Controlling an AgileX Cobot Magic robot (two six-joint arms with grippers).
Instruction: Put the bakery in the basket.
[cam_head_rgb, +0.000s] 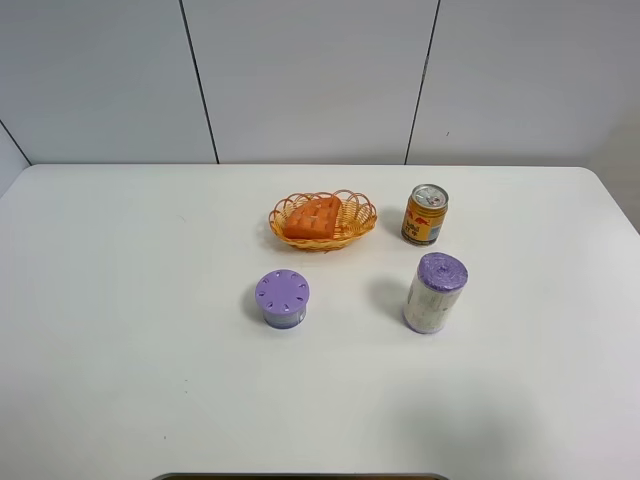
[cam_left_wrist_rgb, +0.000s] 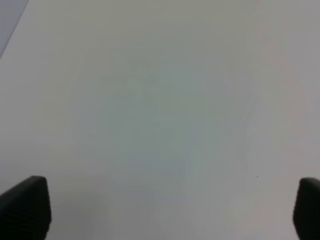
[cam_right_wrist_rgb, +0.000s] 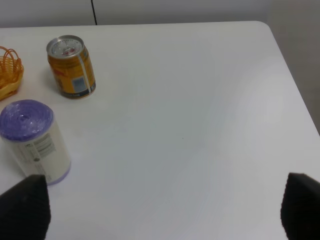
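Observation:
The orange-brown wedge pastry (cam_head_rgb: 313, 217) with a grid top lies inside the yellow-orange woven basket (cam_head_rgb: 355, 224) at the middle back of the table. A piece of the basket's rim (cam_right_wrist_rgb: 10, 75) shows in the right wrist view. Neither arm shows in the high view. My left gripper (cam_left_wrist_rgb: 172, 207) is open over bare white table, only its dark fingertips (cam_left_wrist_rgb: 27, 205) showing. My right gripper (cam_right_wrist_rgb: 160, 207) is open and empty, its fingertips (cam_right_wrist_rgb: 25, 205) wide apart, near the white roll.
An orange drink can (cam_head_rgb: 425, 214) (cam_right_wrist_rgb: 71, 66) stands right of the basket. A white roll with a purple top (cam_head_rgb: 434, 292) (cam_right_wrist_rgb: 35, 140) stands in front of the can. A purple-lidded tub (cam_head_rgb: 282, 298) stands in front of the basket. The table's right edge (cam_right_wrist_rgb: 295, 85) is near.

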